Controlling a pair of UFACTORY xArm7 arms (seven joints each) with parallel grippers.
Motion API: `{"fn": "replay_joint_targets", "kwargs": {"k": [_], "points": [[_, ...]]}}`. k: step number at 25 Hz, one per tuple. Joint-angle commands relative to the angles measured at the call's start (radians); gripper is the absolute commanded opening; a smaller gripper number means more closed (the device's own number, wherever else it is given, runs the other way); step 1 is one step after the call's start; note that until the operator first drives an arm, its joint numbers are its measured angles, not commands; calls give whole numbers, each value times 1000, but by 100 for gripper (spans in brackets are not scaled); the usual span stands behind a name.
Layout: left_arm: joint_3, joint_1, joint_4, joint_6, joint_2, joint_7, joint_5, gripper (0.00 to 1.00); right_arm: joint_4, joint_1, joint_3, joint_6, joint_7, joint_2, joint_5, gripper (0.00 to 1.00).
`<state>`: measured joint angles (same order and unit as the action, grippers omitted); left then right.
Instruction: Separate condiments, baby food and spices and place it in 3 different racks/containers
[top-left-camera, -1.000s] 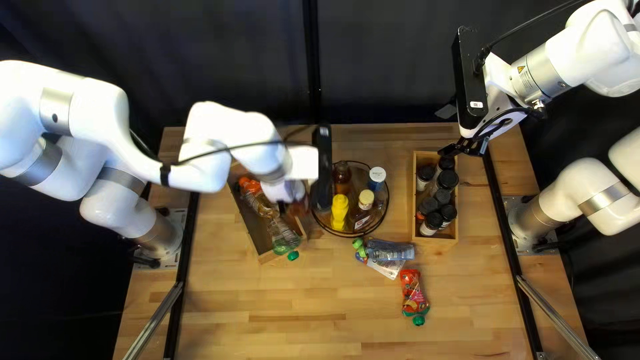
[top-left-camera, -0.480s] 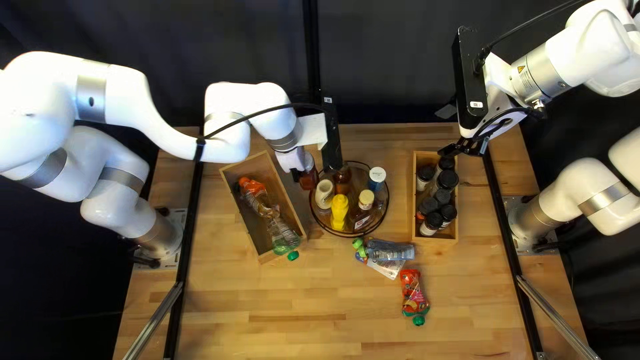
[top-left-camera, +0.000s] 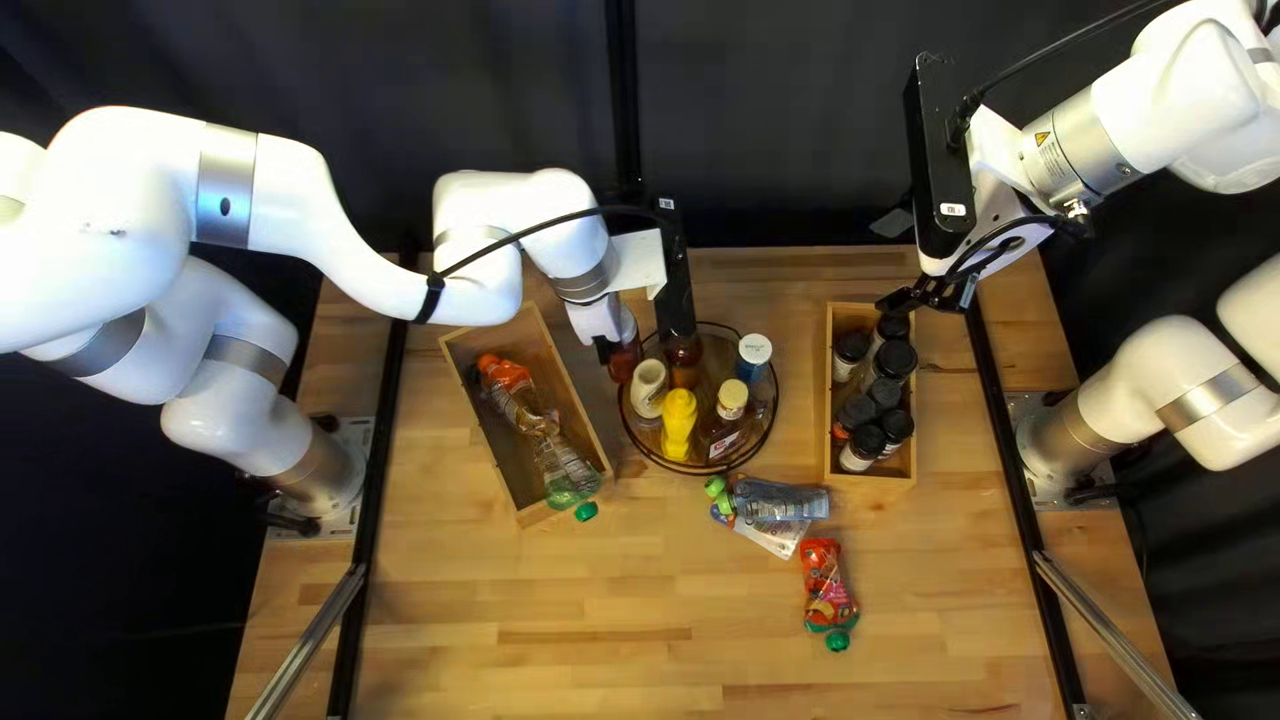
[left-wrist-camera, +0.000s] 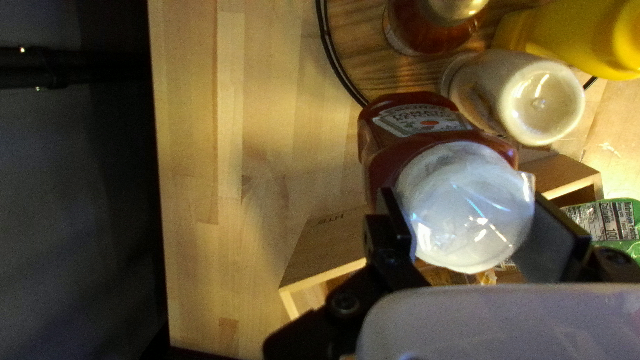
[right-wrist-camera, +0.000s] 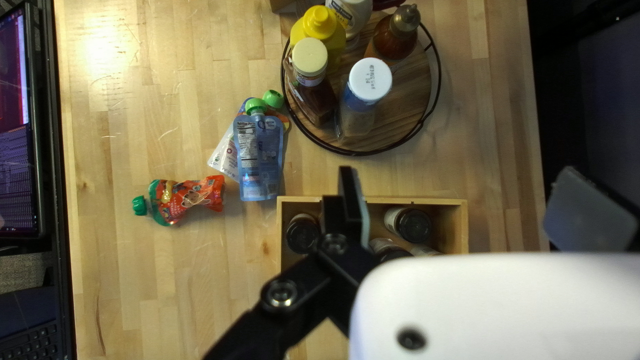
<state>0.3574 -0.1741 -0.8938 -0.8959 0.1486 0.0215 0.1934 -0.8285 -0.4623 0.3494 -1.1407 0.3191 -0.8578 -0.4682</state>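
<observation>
Red ketchup bottle [left-wrist-camera: 450, 180] clamped in the half-spread left tool [left-wrist-camera: 463, 207] meets the tray's [right-wrist-camera: 412, 97] upper-left edge in the top left view, where a slanted descent could topple the neighbouring cream bottle [left-wrist-camera: 520, 100], while the wide-spread right tool [right-wrist-camera: 460, 177] holds nothing.

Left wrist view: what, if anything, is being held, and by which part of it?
The ketchup bottle, by its white cap, between the fingers of the left gripper.

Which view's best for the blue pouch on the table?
Right wrist view: the blue pouch shows whole and close, with its green cap and back print facing up. Top left view also has it, lying partly over a white pouch, but smaller. Left wrist view doesn't show it.
</observation>
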Motion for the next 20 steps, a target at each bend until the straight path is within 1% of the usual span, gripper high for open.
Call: {"fn": "replay_joint_targets", "kwargs": {"k": [1, 15, 20], "points": [[8, -4, -19, 15, -33, 36, -36, 0, 0, 0, 0, 0, 0, 0, 0, 100], [-1, -23, 4, 46, -41, 61, -85, 0, 0, 0, 0, 0, 0, 0, 0, 100], [0, -29, -5, 62, -56, 88, -113, 0, 0, 0, 0, 0, 0, 0, 0, 100]]}}
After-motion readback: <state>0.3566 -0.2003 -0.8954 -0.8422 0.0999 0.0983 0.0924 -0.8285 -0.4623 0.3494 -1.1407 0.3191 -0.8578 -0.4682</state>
